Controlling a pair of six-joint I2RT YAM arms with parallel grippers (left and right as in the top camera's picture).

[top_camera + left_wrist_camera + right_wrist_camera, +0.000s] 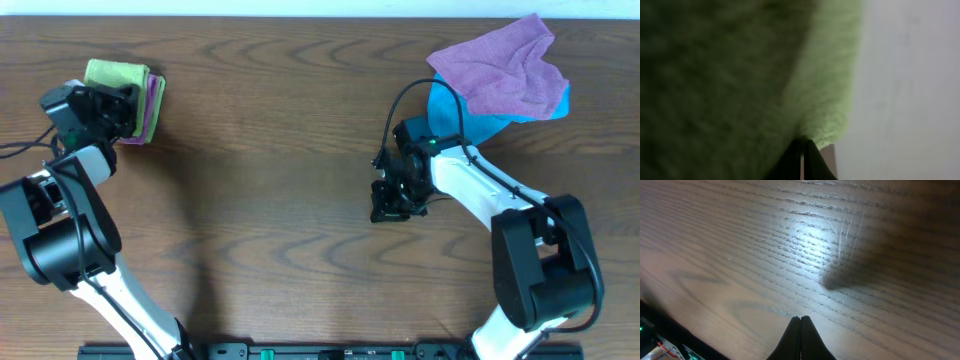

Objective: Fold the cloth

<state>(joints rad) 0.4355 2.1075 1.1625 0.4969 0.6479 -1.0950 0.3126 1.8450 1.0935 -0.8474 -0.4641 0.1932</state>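
Overhead view: the cloth (113, 74) lies folded on a purple layer (155, 105), well apart from the crumpled purple cloth (505, 65); left gripper (122, 106) pinches its edge; right gripper (390, 210), nearer the crumpled purple cloth, is closed, empty.

no readable text, label, brand, number or sign shows in any view.

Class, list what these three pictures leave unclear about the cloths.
- The cloth: overhead, the left gripper covers its near side; the left wrist view is blurred, so no tag or folds show.
- Purple layer beneath it: only an edge shows overhead.
- Blue cloth: mostly covered by the crumpled purple cloth overhead.
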